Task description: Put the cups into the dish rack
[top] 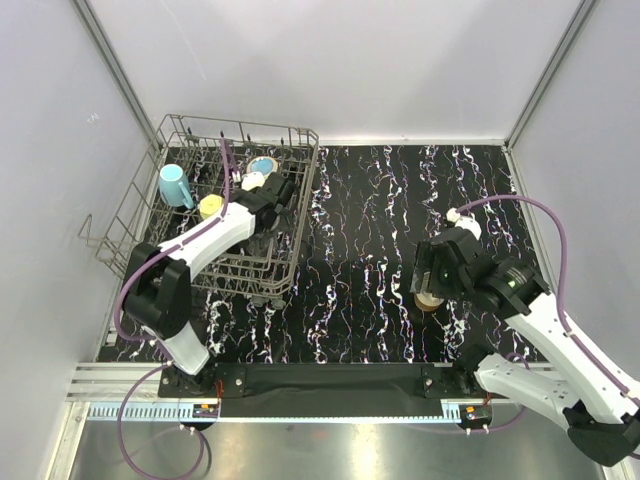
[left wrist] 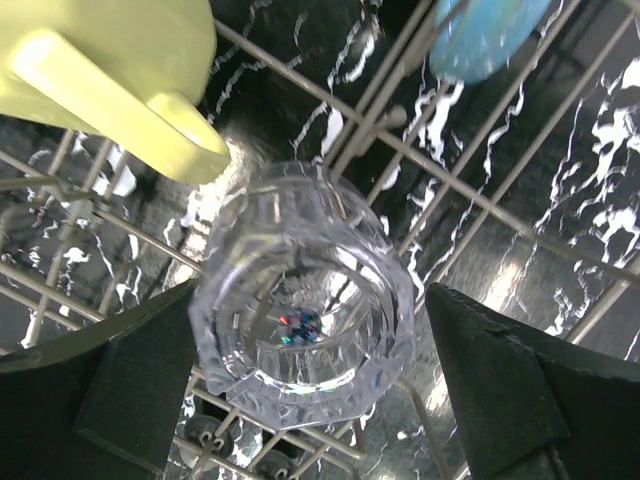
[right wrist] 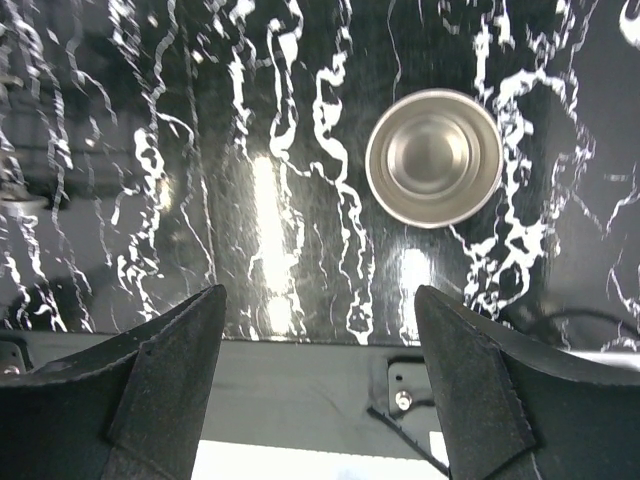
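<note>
The grey wire dish rack point(top: 304, 190) stands at the back left. Inside it, my left gripper point(top: 266, 214) is open around a clear glass tumbler point(left wrist: 305, 310), which rests on the rack wires point(left wrist: 470, 190). There is a gap between the glass and the right finger point(left wrist: 510, 385). A light-blue mug point(top: 175, 185), a yellow mug point(top: 210, 207) and a blue cup with a pale rim point(top: 262, 165) also sit in the rack. A shiny metal cup point(right wrist: 433, 157) stands on the table at the right. My right gripper point(right wrist: 319, 292) hovers open just near of it, holding nothing.
The yellow mug point(left wrist: 110, 80) lies close beside the tumbler, and a blue cup point(left wrist: 490, 30) is just beyond it. White walls enclose the black marbled table point(top: 370, 200) on three sides. A black strip point(right wrist: 300, 390) runs along the table's near edge.
</note>
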`<state>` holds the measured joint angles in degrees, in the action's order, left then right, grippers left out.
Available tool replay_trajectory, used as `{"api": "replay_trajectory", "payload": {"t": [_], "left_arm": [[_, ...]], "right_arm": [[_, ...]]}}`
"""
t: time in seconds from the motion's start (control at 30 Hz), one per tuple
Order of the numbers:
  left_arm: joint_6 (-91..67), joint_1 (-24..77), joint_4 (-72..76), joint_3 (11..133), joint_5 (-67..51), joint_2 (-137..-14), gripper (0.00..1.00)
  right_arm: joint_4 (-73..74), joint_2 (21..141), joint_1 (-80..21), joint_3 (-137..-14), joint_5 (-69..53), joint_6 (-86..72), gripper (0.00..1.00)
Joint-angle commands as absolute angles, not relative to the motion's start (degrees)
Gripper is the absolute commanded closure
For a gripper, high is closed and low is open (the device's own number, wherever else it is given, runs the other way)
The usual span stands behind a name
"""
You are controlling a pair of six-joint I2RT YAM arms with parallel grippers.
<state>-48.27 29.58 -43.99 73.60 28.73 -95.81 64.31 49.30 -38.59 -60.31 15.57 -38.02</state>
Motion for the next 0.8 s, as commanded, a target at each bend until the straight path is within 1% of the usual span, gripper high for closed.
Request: {"api": "replay_trajectory", "payload": {"t": [0.0,0.17,0.3,0.43,0.47,0.53,0.57,0.67,0.77], "left_arm": [[-48.0,29.7,-42.4,73.1,26.0,-95.1,0.01],[-47.8,29.8,-43.2,72.9,25.1,-92.0,0.01],[-47.4,29.7,-45.1,74.1,24.6,-87.2,0.01],[-46.4,29.7,-47.1,75.0,23.9,-79.0,0.01],[-46.1,29.7,-47.0,74.7,23.6,-76.9,0.01],[-45.2,29.7,-46.5,73.7,21.5,-73.1,0.01],[-45.1,29.7,-46.5,73.4,20.9,-69.2,0.01],[-44.1,29.7,-45.1,72.0,18.2,-62.6,0.01],[-43.2,29.7,-42.9,71.2,15.0,-58.7,0.01]], "right_arm": [[66.6,50.5,-38.3,-60.7,14.1,-40.7,0.16],[68.4,53.5,-38.0,-61.2,13.4,-42.3,0.17],[69.7,56.3,-36.2,-62.6,14.1,-43.1,0.16],[70.3,60.7,-31.0,-62.8,14.3,-40.9,0.17],[69.3,61.1,-28.2,-62.8,13.5,-40.1,0.17],[66.9,61.5,-26.3,-62.2,11.5,-37.4,0.18],[65.0,62.0,-24.8,-62.1,10.2,-36.7,0.19],[62.9,65.2,-24.4,-62.2,9.0,-35.0,0.21],[59.5,67.8,-24.4,-61.7,6.0,-34.1,0.25]]}}
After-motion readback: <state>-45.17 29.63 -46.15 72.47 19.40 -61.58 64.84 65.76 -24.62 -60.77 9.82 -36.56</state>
